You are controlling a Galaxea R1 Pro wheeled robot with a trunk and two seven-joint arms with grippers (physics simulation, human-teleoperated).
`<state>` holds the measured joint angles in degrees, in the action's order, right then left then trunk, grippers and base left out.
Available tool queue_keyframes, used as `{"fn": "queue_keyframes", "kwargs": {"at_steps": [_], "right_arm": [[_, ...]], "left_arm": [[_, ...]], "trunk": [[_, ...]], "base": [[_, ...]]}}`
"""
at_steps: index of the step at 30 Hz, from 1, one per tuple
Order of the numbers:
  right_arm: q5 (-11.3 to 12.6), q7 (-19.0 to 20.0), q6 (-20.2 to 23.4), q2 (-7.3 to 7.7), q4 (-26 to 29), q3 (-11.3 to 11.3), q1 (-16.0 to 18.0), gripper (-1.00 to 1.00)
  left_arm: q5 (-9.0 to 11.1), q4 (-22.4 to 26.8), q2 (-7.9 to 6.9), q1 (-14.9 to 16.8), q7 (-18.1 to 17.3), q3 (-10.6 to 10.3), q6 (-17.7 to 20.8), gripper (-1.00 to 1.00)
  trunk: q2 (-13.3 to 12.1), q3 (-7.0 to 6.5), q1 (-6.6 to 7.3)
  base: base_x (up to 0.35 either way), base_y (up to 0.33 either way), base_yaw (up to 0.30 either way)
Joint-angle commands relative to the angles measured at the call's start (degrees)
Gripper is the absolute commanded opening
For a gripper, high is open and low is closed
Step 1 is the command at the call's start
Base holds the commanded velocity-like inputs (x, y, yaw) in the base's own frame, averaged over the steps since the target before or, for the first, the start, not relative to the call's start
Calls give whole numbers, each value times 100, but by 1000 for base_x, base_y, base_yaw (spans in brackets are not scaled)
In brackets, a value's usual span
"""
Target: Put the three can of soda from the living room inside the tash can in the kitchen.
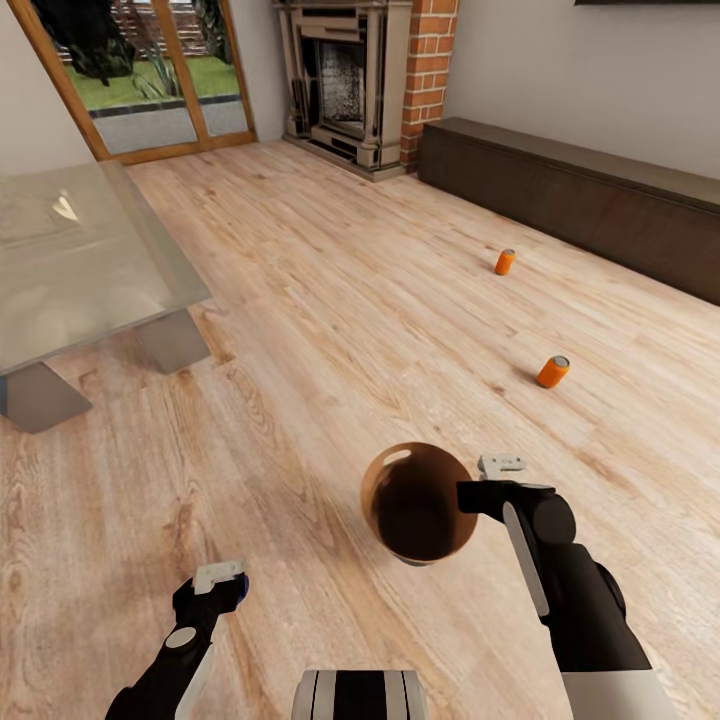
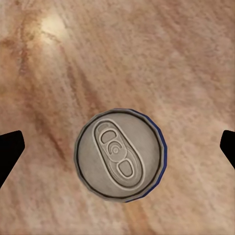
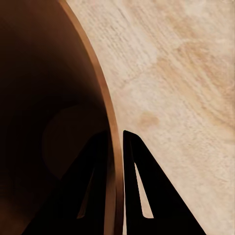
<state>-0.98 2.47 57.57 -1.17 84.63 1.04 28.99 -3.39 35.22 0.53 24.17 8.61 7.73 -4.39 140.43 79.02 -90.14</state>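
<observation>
Below the spread left end effector (image 2: 117, 152), can (image 2: 120, 154); right end effector (image 3: 116, 142) pinching bin rim (image 3: 105, 105)

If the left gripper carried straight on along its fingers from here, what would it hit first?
Most likely the can standing upright on the wood floor: its grey top sits between the open left gripper's fingers. How far below is unclear.

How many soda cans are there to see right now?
3. One can stands on the floor near the long dark cabinet, another lies closer to the robot, and a third stands under the left gripper, between its open fingers.
</observation>
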Motion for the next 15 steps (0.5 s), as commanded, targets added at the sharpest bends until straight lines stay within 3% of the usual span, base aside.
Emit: {"fn": "queue_keyframes", "kwargs": {"at_steps": [1, 9, 15], "right_arm": [[89, 25, 0, 0, 6, 2, 1, -100], [89, 27, 0, -5, 27, 2, 1, -100], [89, 25, 0, -4, 27, 2, 1, -100]], "left_arm": [[-1, -1, 0, 0, 0, 0, 0, 100], [-3, -4, 0, 0, 0, 0, 0, 100], [-3, 1, 0, 0, 0, 0, 0, 100]], "trunk": [[0, 2, 0], [281, 145, -153], [282, 185, -156]], "base": [[0, 0, 0], [0, 0, 0], [0, 0, 0]]}}
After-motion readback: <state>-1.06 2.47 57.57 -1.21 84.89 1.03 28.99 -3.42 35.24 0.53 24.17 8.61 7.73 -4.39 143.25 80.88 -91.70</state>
